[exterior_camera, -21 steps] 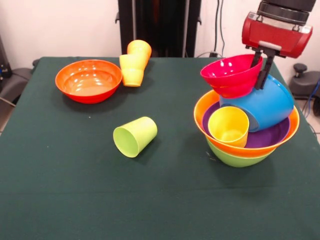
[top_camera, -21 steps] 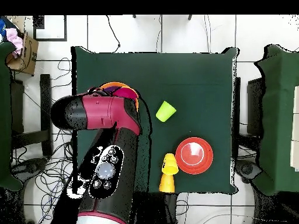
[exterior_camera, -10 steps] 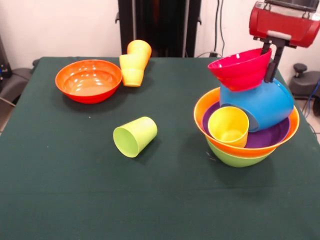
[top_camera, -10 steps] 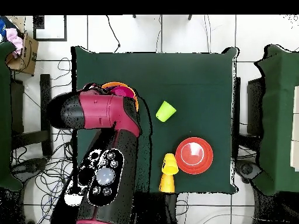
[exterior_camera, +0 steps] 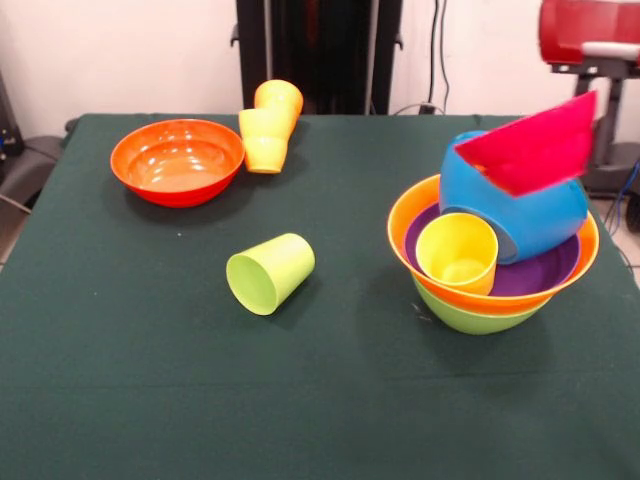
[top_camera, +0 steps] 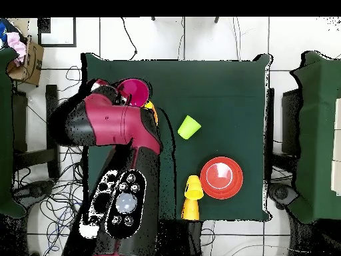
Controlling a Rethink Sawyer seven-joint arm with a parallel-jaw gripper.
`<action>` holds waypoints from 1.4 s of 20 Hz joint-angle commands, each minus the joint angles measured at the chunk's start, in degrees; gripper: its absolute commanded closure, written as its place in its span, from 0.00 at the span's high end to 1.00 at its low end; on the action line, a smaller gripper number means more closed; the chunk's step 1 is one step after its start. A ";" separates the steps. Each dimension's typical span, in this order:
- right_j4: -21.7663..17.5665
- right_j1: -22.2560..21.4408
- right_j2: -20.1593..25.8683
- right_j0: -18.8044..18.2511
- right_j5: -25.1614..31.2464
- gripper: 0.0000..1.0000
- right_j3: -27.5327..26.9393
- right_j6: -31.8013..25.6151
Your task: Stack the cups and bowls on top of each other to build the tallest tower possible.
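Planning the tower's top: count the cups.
4: a glossy yellow plastic cup in the purple bowl, a lime green cup lying mid-table, yellow and orange cups far back. Others may be hidden.

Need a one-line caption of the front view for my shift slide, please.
Magenta bowl tilted steeply above the blue bowl, which lies on its side in the nested bowl stack; lime cup on its side.

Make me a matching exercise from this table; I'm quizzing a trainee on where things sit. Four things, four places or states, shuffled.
Things:
1. lime green cup
2. yellow cup
3. blue bowl
4. magenta bowl

Places or states:
A. tipped on its side in the purple bowl
B. tilted steeply above the stack, blurred
C. lying alone on the green cloth
D. inside the purple bowl, mouth facing the camera

Pairs: 1-C, 2-D, 3-A, 4-B
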 commanded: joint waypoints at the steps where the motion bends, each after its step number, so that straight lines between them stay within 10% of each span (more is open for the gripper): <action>1: -3.42 -1.19 13.94 -4.30 -12.37 0.00 7.86 4.22; 15: -8.83 0.04 22.12 -8.73 -30.09 0.00 13.38 8.96; 28: -7.03 2.32 19.52 -7.16 -38.23 0.00 18.57 10.29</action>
